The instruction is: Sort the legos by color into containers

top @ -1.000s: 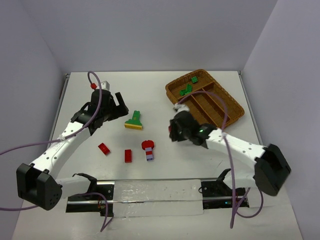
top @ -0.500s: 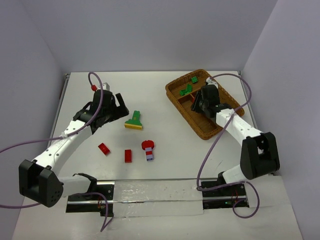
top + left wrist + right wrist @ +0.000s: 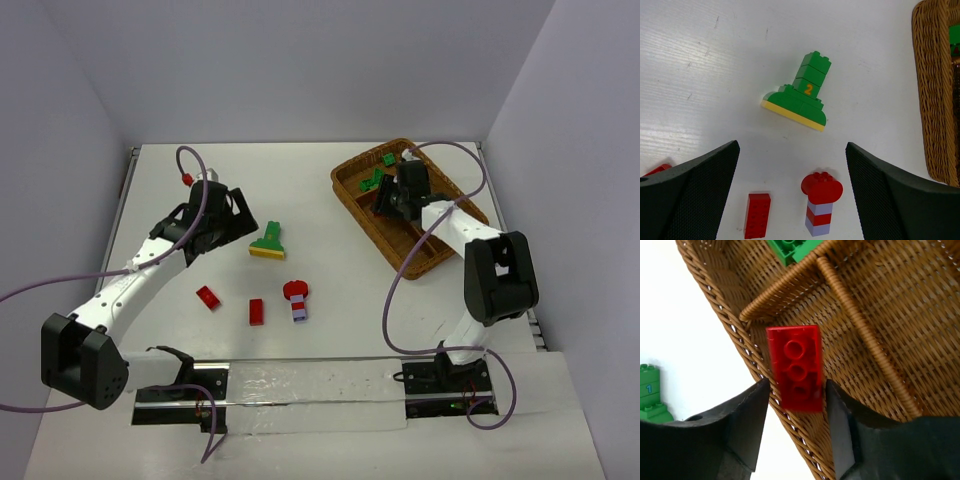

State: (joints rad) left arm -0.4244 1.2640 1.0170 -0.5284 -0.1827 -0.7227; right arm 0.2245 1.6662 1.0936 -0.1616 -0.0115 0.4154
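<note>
The step in hand is the drop of a red brick into the tray; the right hand hovers over the tray with the brick between its two fingertips, both flanks close against the pads; the brick looks slightly smeared, and I cannot tell whether the pinch holds it or has just let go. To do this well, the release should come over the woven floor and not over the rim; in the wrist view the brick's 7 o'clock corner overlaps the tray's outer wall, so a small shift toward 3 o'clock would probably be safer, lest the brick strike the wall and tumble onto the surface. It should also fall on the near side of the cane divider; a green brick lies beyond that divider at 12 o'clock, and red ought not to join it; a low release would limit bouncing.

The left hand is spread wide and empty above the surface; the green-and-yellow stack lies at 12 o'clock of it, apart from the fingers; a loose red brick sits at 7 o'clock and a red-and-lilac stack at 5 o'clock, both untouched.
</note>
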